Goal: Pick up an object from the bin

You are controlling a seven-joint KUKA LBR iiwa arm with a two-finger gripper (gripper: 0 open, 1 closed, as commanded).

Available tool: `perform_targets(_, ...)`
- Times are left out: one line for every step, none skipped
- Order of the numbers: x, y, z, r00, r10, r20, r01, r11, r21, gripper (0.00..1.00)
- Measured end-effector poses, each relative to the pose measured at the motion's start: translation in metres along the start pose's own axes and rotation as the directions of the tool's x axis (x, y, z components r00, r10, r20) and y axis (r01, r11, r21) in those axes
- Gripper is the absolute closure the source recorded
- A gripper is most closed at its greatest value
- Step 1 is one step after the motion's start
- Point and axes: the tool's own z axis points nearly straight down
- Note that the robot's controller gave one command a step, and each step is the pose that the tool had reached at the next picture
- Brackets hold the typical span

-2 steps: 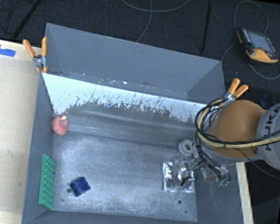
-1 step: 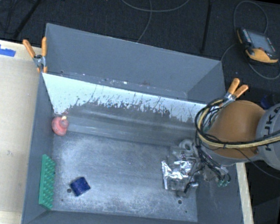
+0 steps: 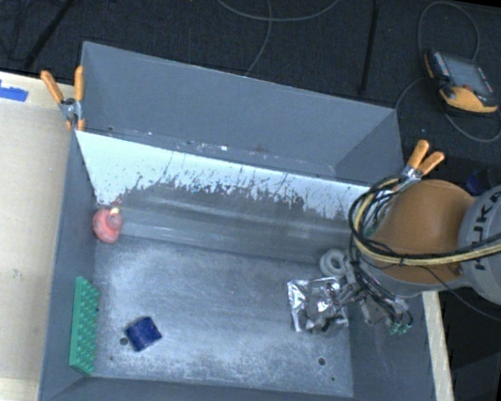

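Right of centre in the frame, my gripper (image 3: 316,309) hangs right by the crumpled silvery foil piece; I cannot tell whether it is released or clenched. Well apart at lower left lie one blue block (image 3: 143,332) and one green studded strip (image 3: 84,324). One pink lump (image 3: 107,224) rests by the left wall.

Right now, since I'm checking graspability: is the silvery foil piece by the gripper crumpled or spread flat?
Crumpled. The silvery foil piece shows bunched, creased facets, not a flat sheet, right beside the gripper.
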Motion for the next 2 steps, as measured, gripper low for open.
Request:
perform_targets(-0.038,-0.014,-0.206,1.000,0.015,0.009,-0.015,1.000,0.004,1.00)
perform_targets(-0.071,0.037,-0.102,0.981,-0.192,-0.004,0.192,0.981,-0.005,1.00)
